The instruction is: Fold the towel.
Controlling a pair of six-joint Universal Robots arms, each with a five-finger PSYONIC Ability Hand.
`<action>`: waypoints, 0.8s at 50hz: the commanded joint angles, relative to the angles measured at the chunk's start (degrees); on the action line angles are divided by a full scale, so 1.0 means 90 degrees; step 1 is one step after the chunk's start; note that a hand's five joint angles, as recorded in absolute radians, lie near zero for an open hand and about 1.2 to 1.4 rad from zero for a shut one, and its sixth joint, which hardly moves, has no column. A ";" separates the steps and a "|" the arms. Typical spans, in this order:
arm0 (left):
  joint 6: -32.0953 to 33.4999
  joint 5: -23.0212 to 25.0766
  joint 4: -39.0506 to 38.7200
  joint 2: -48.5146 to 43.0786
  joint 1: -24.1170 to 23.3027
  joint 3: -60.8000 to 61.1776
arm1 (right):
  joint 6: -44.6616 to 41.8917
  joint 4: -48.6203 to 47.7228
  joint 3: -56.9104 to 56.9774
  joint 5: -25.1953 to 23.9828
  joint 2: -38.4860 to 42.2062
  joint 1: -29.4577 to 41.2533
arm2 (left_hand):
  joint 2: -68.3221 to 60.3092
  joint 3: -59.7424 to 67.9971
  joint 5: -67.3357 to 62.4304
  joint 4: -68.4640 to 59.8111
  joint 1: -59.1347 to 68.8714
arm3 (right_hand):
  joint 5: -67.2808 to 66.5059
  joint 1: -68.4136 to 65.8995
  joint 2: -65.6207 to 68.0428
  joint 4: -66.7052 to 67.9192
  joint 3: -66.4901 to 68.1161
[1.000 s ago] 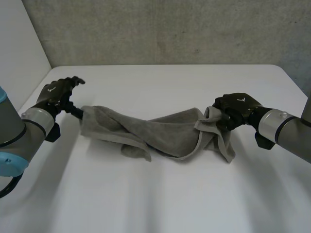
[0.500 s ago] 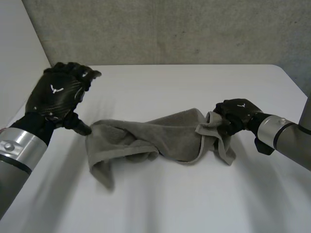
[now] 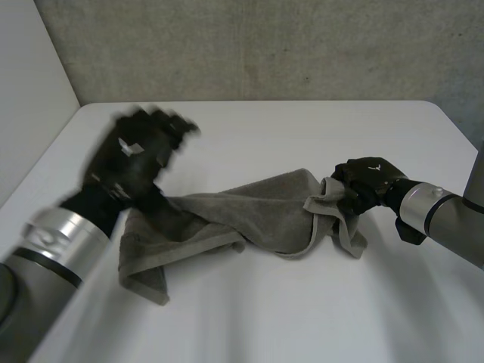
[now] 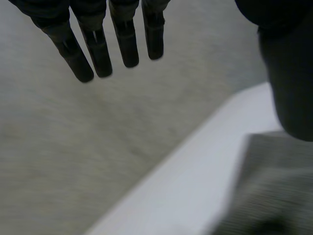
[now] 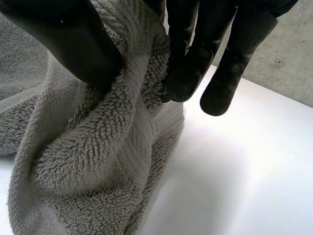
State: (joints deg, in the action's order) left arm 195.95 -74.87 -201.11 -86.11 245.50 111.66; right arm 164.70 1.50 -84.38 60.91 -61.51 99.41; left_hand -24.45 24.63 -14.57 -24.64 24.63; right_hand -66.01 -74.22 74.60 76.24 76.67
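On the left, the head view shows us the left hand [image 3: 136, 155] up over the left end of the grey towel [image 3: 257, 208]. Its wrist view tells us more: the fingers [image 4: 98, 54] are straight and spread, with nothing between them, and the towel is just by the thumb [image 4: 288, 73]. The towel lies bunched across the middle of the white table [image 3: 265, 128]. On the right, the right hand [image 3: 367, 181] grips the towel's right end. In its wrist view we see its thumb and fingers pinching the cloth.
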 commanded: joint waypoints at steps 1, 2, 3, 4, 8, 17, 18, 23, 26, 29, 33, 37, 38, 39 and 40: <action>0.0601 0.0341 0.0656 -0.0833 -0.0686 -0.0014 | 0.0000 0.0000 0.0001 0.0048 0.0008 0.0000 | -0.0774 0.0753 -0.0760 -0.0752 0.0753 | -0.0444 -0.0642 0.0600 0.0418 0.0370; 0.0958 0.0341 0.0656 -0.1065 -0.0686 -0.0034 | 0.0000 0.0000 0.0001 0.0048 0.0008 0.0000 | -0.1273 0.1253 -0.1260 -0.1251 0.1253 | -0.0444 -0.0642 0.0600 0.0418 0.0370; 0.1339 0.0302 0.0617 -0.1319 -0.0695 -0.0044 | -0.0009 0.0000 0.0001 0.0048 0.0008 0.0000 | -0.1574 0.1554 -0.1561 -0.1553 0.1554 | -0.0444 -0.0642 0.0600 0.0418 0.0370; 0.1343 0.0302 0.0617 -0.1321 -0.0695 -0.0044 | -0.0009 0.0000 0.0001 0.0048 0.0008 0.0000 | -0.1577 0.1557 -0.1564 -0.1556 0.1557 | -0.0444 -0.0642 0.0600 0.0418 0.0370; 0.2239 0.0117 0.0433 -0.1925 -0.0783 -0.0277 | -0.0048 0.0000 -0.0009 0.0048 0.0018 0.0000 | -0.1485 0.1464 -0.1471 -0.1463 0.1464 | -0.0444 -0.0642 0.0600 0.0418 0.0370; 0.2426 -0.0762 -0.0232 -0.2853 -0.0998 -0.0902 | -0.0234 0.0000 -0.0058 0.0048 0.0028 0.0010 | -0.1353 0.1333 -0.1340 -0.1331 0.1333 | -0.0444 -0.0642 0.0600 0.0418 0.0370; 0.2427 -0.0763 -0.0233 -0.2855 -0.0998 -0.0903 | -0.0234 0.0000 -0.0058 0.0048 0.0028 0.0010 | -0.1353 0.1333 -0.1340 -0.1331 0.1333 | -0.0444 -0.0642 0.0600 0.0418 0.0370; 0.2369 -0.1026 -0.0252 -0.3244 -0.1145 -0.1263 | -0.0244 0.0000 -0.0058 0.0039 0.0038 0.0009 | -0.1502 0.1482 -0.1488 -0.1480 0.1482 | -0.0444 -0.0642 0.0600 0.0418 0.0370; 0.2349 -0.1066 -0.0252 -0.3488 -0.1193 -0.1410 | -0.0244 0.0000 -0.0058 0.0039 0.0038 0.0009 | -0.2078 0.2058 -0.2065 -0.2056 0.2058 | -0.0444 -0.0642 0.0600 0.0418 0.0370; 0.2349 -0.1036 -0.0252 -0.3567 -0.1233 -0.1450 | -0.0244 0.0000 -0.0058 0.0039 0.0048 0.0010 | -0.2736 0.2716 -0.2723 -0.2714 0.2716 | -0.0444 -0.0642 0.0600 0.0418 0.0370; 0.2358 -0.1027 -0.0252 -0.3821 -0.1359 -0.1567 | -0.0244 0.0000 -0.0058 0.0048 0.0038 0.0000 | -0.3259 0.3239 -0.3246 -0.3237 0.3239 | -0.0444 -0.0642 0.0600 0.0418 0.0370; 0.2358 -0.1017 -0.0252 -0.3899 -0.1369 -0.1616 | -0.0244 0.0000 -0.0048 0.0039 0.0038 0.0000 | -0.4287 0.4267 -0.4274 -0.4266 0.4267 | -0.0444 -0.0642 0.0600 0.0418 0.0370; 0.2349 -0.1017 -0.0252 -0.3909 -0.1360 -0.1655 | -0.0244 0.0000 -0.0039 0.0039 0.0038 0.0000 | -0.4935 0.4915 -0.4922 -0.4913 0.4915 | -0.0444 -0.0642 0.0600 0.0418 0.0370; 0.2339 -0.1017 -0.0262 -0.3900 -0.1360 -0.1684 | -0.0244 0.0010 -0.0039 0.0039 0.0038 0.0000 | -0.6052 0.6031 -0.6038 -0.6030 0.6031 | -0.0444 -0.0642 0.0600 0.0418 0.0370; 0.2339 -0.1017 -0.0262 -0.3899 -0.1360 -0.1684 | -0.0244 0.0010 -0.0039 0.0039 0.0038 0.0000 | -0.6063 0.6043 -0.6050 -0.6041 0.6043 | -0.0444 -0.0642 0.0600 0.0418 0.0370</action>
State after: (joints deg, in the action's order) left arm 217.10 -84.13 -203.39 -120.90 233.26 97.15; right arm 162.50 1.50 -84.83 61.27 -61.16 99.41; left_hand -68.90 69.21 -58.09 -68.57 68.56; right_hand -66.01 -74.23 74.60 76.24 76.67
